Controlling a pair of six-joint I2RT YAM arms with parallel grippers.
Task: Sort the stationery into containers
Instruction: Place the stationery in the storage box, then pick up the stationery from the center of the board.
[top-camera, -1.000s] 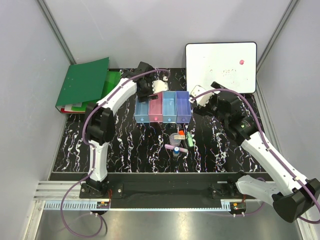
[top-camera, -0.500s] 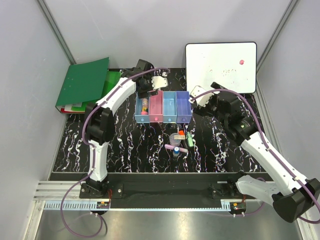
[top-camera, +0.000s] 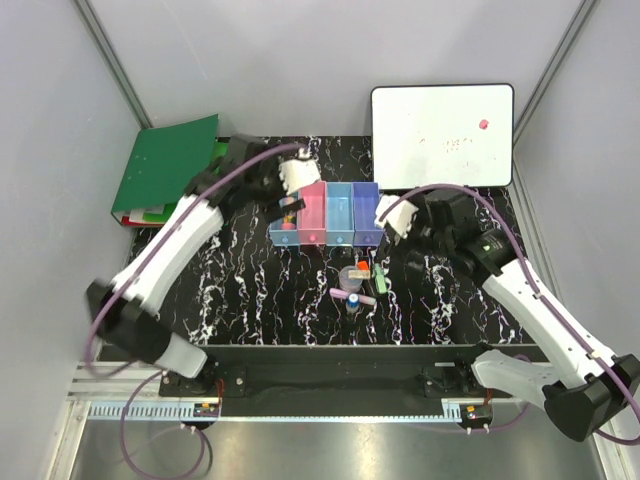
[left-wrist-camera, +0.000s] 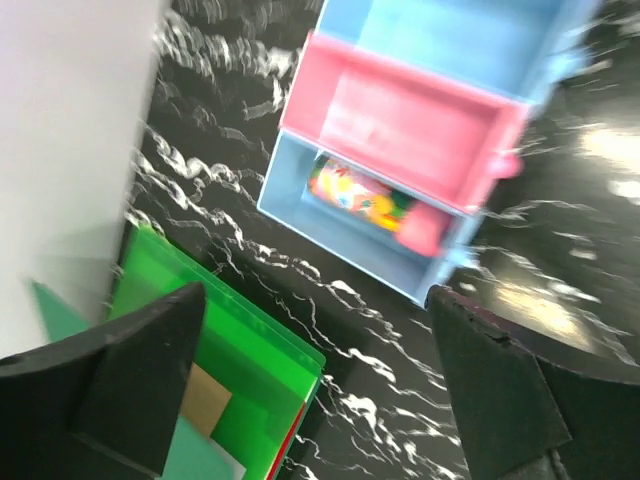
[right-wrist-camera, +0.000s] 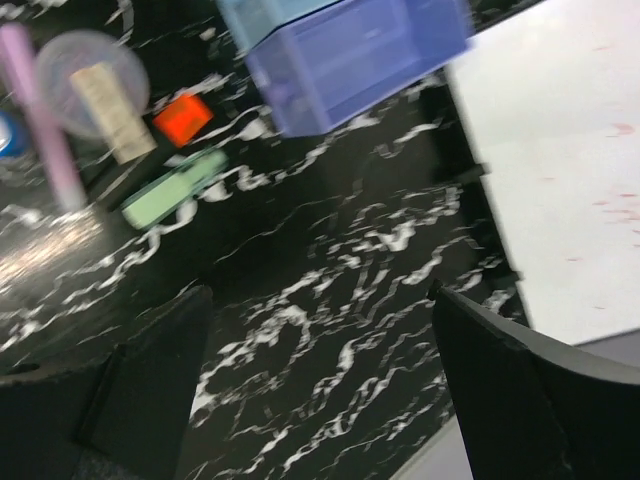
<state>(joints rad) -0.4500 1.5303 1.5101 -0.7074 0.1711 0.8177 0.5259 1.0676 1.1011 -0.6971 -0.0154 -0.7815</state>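
Left gripper (left-wrist-camera: 315, 295) spread wide and empty, by the left end of the containers (top-camera: 340, 215). Right gripper (right-wrist-camera: 320, 295) likewise spread and empty, well above bare table (right-wrist-camera: 330, 330) between violet-blue bin (right-wrist-camera: 355, 55) and whiteboard (right-wrist-camera: 560, 170).

From the left wrist: pink-yellow eraser (left-wrist-camera: 365, 200) lying inside the end light blue bin (left-wrist-camera: 340, 250), pink bin (left-wrist-camera: 400, 125) touching alongside, green binders (left-wrist-camera: 220, 370) near.

From the right wrist, blurred: green pen (right-wrist-camera: 175, 185), orange piece (right-wrist-camera: 183, 117), pink marker (right-wrist-camera: 45, 110) and round clear piece (right-wrist-camera: 90, 80), loose just in front of the bins.

From above: open marbled table either side of that cluster, walls (top-camera: 60, 200) close at both sides.
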